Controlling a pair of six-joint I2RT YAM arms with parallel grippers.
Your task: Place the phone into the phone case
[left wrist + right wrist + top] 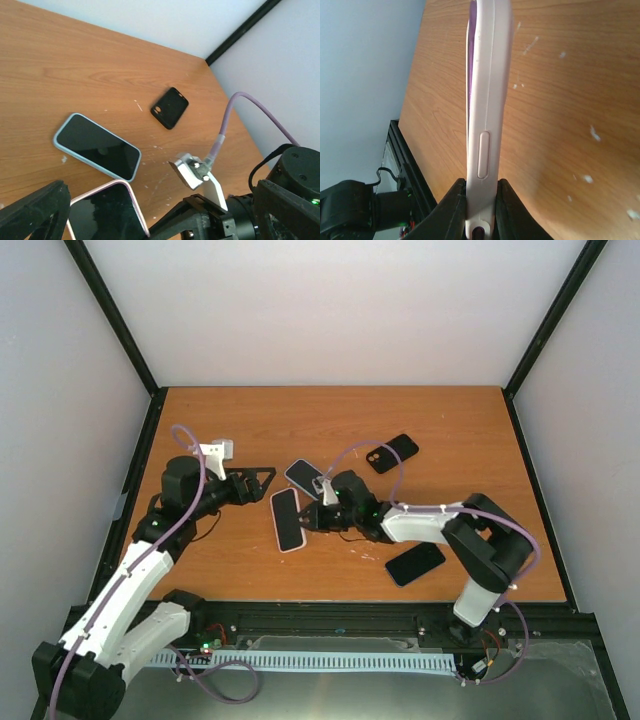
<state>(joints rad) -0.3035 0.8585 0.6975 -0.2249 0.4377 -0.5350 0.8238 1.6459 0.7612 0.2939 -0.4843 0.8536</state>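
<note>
A phone in a pink case point(287, 520) is held left of centre above the table. My right gripper point(314, 516) is shut on its right side. In the right wrist view the pink case's edge point(485, 100) stands between my fingers point(451, 210), with purple phone showing inside it; the gripper point(480, 207) is clamped on it. My left gripper point(264, 483) is open and empty, just left of the pink case's far end. In the left wrist view the pink-cased phone point(102, 212) lies between the spread fingers point(35, 212). An empty black case point(392, 452) lies at the back right.
A phone in a light blue case point(302, 477) lies just behind the pink one and also shows in the left wrist view point(97, 146). A bare black phone point(415, 563) lies near the front right edge. The black case shows in the left wrist view point(169, 107).
</note>
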